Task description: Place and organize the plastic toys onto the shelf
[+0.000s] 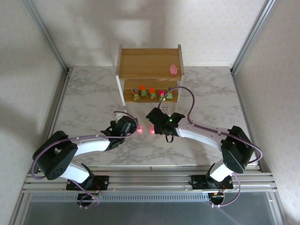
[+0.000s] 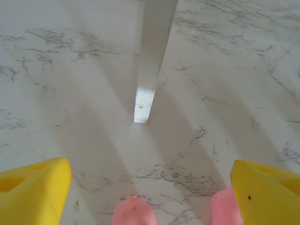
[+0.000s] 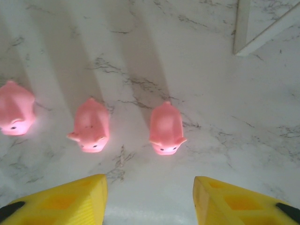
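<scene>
Now left jaws and right jaws are hovering open, empty, over pigs (image 3: 165, 129) on the tabletop (image 1: 93, 103), lining up pickups; 1 pig (image 1: 174, 69) is sitting atop the shelf (image 1: 145, 61), 5 blocks (image 1: 152, 93) below.

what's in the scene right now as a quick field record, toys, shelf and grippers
shelf: two tiers, at the far side of the table
top tier: one pink pig, near the right end
lower tier: five blocky toys in a row
table: three pink pigs side by side, ahead of the right gripper
left gripper: open, nothing gripped
right gripper: open, nothing gripped
</scene>
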You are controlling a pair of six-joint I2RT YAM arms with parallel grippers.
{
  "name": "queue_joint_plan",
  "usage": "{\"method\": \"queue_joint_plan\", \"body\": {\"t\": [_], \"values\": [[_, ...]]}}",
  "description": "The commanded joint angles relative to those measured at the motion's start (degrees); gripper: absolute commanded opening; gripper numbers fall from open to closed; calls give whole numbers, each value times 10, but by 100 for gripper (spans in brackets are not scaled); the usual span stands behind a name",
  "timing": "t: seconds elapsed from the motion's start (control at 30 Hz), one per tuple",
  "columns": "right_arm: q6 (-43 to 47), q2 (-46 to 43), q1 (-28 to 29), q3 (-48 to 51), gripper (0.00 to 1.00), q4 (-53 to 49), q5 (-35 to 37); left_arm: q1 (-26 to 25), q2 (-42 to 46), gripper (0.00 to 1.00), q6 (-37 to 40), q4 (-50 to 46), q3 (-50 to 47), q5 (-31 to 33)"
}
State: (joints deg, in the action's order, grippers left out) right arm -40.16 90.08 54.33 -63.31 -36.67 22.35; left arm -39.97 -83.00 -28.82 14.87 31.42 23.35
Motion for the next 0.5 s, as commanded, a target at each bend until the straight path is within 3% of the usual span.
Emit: {"method": "queue_joint_plan", "body": {"t": [0.0,0.47], "values": [[-7,18,-12,11,53,25,-13,7,-1,88,-13,-4,5,-8],[1,66,-47,38,55,73,-38,11,-2,88,-14,4,1,-22]]}}
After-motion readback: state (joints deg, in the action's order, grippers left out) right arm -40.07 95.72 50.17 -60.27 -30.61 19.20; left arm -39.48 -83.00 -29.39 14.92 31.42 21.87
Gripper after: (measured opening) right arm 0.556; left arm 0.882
